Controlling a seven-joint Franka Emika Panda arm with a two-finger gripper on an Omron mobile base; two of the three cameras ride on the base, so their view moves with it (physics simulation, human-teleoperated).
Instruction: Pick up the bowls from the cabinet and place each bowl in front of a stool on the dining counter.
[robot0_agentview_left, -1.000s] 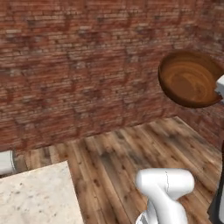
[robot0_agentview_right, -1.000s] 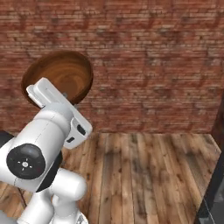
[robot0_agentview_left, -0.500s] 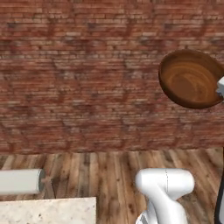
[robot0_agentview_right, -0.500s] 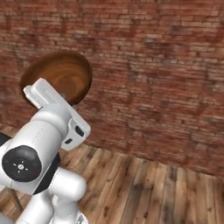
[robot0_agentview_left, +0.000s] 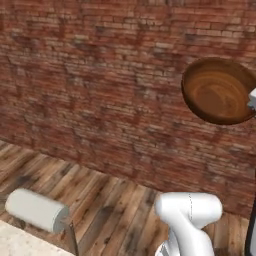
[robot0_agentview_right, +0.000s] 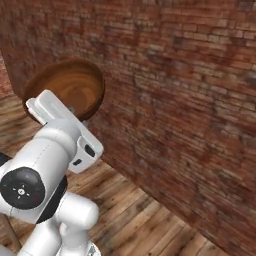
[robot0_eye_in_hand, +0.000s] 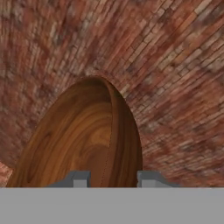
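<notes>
Claw (robot0_eye_in_hand: 108, 178) clamped on wooden bowl (robot0_eye_in_hand: 83, 140) rim, jaws narrow, one fingertip either side of the wall; bowl stands on edge straight ahead of the claw, brick wall (robot0_eye_in_hand: 175, 65) beyond it.
Left base view: bowl (robot0_agentview_left: 218, 91) held high, hollow facing the camera, brick wall (robot0_agentview_left: 90, 90) behind; desk (robot0_agentview_left: 20, 242) corner and a pale cylinder (robot0_agentview_left: 36, 210) far below the claw, over plank floor (robot0_agentview_left: 100, 200).
Right base view: bowl (robot0_agentview_right: 67, 92) at the wrist's end, arm (robot0_agentview_right: 50, 165) under it.
No readable labels or writing.
</notes>
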